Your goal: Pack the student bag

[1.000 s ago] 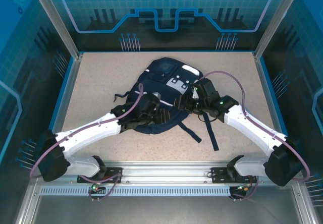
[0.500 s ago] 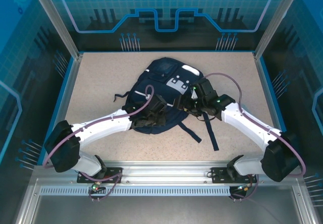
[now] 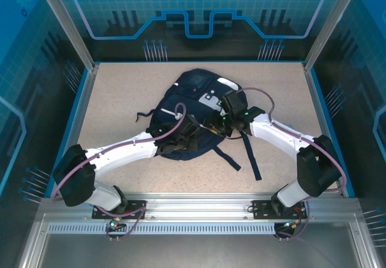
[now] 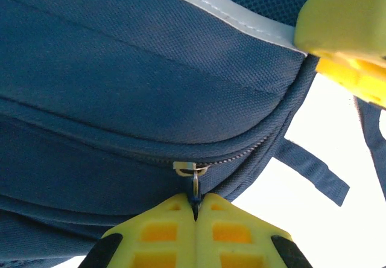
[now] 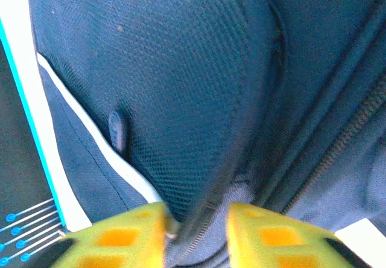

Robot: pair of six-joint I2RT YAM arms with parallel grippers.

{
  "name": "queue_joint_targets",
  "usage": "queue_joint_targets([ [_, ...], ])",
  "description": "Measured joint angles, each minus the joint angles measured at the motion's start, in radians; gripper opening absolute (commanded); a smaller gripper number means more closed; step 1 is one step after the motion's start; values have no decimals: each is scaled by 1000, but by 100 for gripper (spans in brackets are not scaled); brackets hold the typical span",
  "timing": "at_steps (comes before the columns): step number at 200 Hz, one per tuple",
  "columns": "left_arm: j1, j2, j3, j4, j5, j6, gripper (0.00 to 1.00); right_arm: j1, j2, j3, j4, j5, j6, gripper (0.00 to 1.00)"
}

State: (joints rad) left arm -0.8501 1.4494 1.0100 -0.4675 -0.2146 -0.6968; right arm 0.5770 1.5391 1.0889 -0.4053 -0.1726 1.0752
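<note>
While the left gripper (image 4: 195,212) is clamped shut on the zipper pull (image 4: 195,186) at its fingertips, the student bag (image 3: 196,93) lies just ahead, its zipper track (image 4: 241,155) running crosswise. The right gripper (image 5: 196,235) straddles a fabric ridge, jaws narrowly apart; I cannot tell if it grips.

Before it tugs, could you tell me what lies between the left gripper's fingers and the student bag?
In the left wrist view, just the zipper pull: the left gripper pinches its tip, and it hangs from the slider of the student bag.
</note>
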Motion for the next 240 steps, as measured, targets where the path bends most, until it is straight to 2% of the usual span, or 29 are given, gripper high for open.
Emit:
queue_joint_targets([
  [25, 20, -15, -6, -24, -38, -8, 0, 5, 21, 38, -37, 40, -14, 0],
  [74, 172, -103, -125, 48, -27, 13, 0, 10, 58, 72, -82, 114, -90, 0],
  [120, 309, -137, -181, 137, 62, 108, 0, -21, 101, 126, -110, 180, -186, 0],
  [160, 316, -198, -245, 266, 200, 194, 0, -98, 194, 226, -129, 198, -348, 0],
  [189, 270, -224, -250, 296, 254, 235, 0, -151, 249, 311, -135, 198, -463, 0],
  [203, 254, -224, -250, 293, 256, 243, 0, -172, 262, 348, -145, 200, -495, 11],
  [213, 253, -223, -250, 289, 245, 245, 0, -183, 262, 359, -150, 198, -511, 27],
  [226, 253, -217, -250, 278, 227, 243, 14, -191, 251, 359, -160, 187, -518, 46],
  [240, 253, -206, -250, 263, 222, 229, 28, -192, 222, 332, -163, 159, -506, 54],
])
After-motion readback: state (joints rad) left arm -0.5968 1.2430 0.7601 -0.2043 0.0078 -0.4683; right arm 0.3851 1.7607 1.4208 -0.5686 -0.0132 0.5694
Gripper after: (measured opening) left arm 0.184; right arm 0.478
